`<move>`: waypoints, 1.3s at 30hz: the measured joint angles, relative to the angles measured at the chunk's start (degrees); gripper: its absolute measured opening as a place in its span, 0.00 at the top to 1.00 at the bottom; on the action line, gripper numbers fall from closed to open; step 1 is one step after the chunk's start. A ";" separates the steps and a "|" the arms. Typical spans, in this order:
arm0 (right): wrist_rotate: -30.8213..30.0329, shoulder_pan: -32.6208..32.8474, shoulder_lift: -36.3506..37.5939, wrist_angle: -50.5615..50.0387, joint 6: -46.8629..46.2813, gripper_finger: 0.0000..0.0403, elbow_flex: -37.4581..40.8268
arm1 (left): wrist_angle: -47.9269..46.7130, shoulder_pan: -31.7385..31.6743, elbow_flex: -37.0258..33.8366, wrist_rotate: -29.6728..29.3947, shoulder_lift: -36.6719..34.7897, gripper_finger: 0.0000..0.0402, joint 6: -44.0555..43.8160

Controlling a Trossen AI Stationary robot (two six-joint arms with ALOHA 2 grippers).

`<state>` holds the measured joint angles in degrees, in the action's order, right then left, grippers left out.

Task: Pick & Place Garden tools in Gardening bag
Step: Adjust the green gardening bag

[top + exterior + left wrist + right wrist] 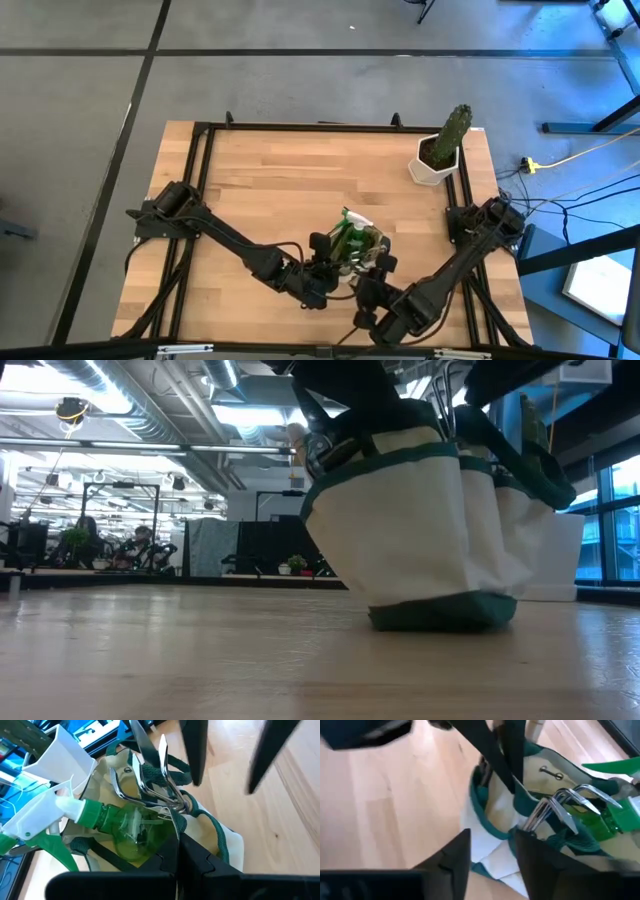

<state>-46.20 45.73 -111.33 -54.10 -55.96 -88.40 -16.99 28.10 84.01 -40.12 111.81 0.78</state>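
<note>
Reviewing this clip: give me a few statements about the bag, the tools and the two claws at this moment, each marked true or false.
1. The gardening bag stands upright on the table. True.
2. The green spray bottle lies on the table outside the bag. False: it sits inside the bag.
3. The hand fork has its metal tines sticking up out of the bag. True.
4. The cactus in the white pot is inside the bag. False: it stands apart, near the table's far right corner.
5. The left claw is open. False: it is shut, at the bag's rim.
6. The right claw is at the bag's edge, fingers apart. True.
</note>
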 joint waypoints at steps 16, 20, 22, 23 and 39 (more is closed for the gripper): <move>-2.95 4.11 0.02 -1.60 1.36 0.52 -3.18 | 0.04 0.04 0.00 0.66 0.00 1.00 0.42; -3.12 6.41 0.09 -4.20 1.37 0.52 -4.27 | 0.04 0.04 0.00 0.81 0.00 0.99 0.46; -3.12 7.49 0.09 -5.45 0.86 0.52 -4.68 | 0.08 0.04 0.02 1.33 0.00 0.98 0.46; -3.13 7.93 0.10 -5.90 -0.02 0.52 -4.89 | 0.15 0.04 0.02 1.60 0.00 0.97 0.50; 0.39 13.21 0.15 -31.06 -38.38 0.52 -3.59 | 8.07 3.81 0.15 -7.25 -3.24 0.55 3.74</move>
<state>-45.81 58.94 -111.18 -85.16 -94.34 -91.99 -8.93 31.90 84.16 -47.37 108.57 4.51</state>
